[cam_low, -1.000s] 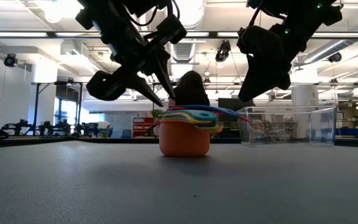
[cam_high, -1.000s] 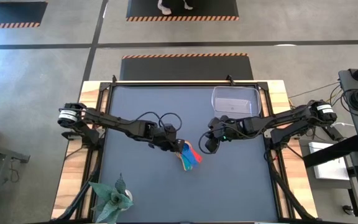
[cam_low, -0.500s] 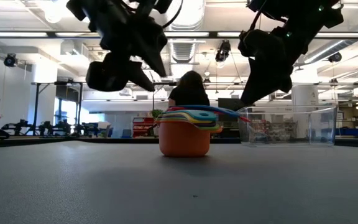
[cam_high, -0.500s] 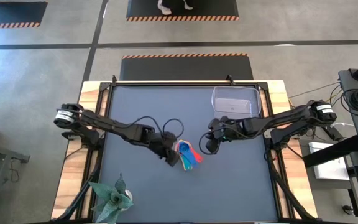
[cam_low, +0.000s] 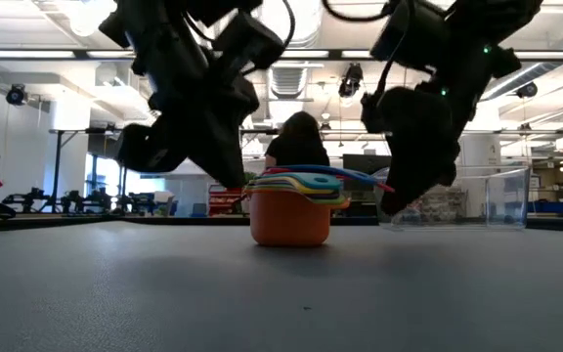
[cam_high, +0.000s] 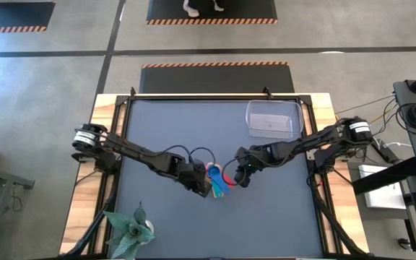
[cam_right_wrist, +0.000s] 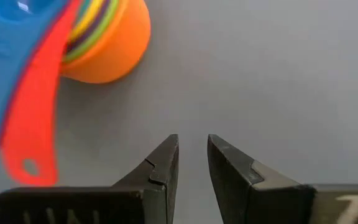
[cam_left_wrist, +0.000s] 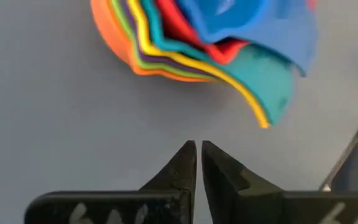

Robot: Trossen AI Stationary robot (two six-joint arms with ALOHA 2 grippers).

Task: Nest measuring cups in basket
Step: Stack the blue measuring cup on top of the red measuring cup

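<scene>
The measuring cups (cam_high: 217, 178) are nested into one stack in the middle of the dark mat. The orange cup (cam_low: 289, 223) is outermost and stands on its bottom, and the teal, blue and red handles (cam_left_wrist: 272, 68) fan out to one side. My left gripper (cam_left_wrist: 199, 149) is shut and hovers just left of the stack, clear of it, with bare mat between. My right gripper (cam_right_wrist: 192, 147) stands just right of the stack with a narrow gap between its fingers and nothing in it. The basket (cam_high: 271, 119), clear plastic, sits at the far right.
A green paper-like plant (cam_high: 130, 230) stands at the near left corner. Wooden table edges (cam_high: 107, 123) frame the mat. In the low view a person (cam_low: 299, 142) shows in the room beyond the table, behind the stack.
My left gripper has gone down and toward the table's near edge, ending beside the stack, and its fingers, spread apart a second ago, have come together. My right gripper has come down and a little toward the stack. The cups have not moved.
</scene>
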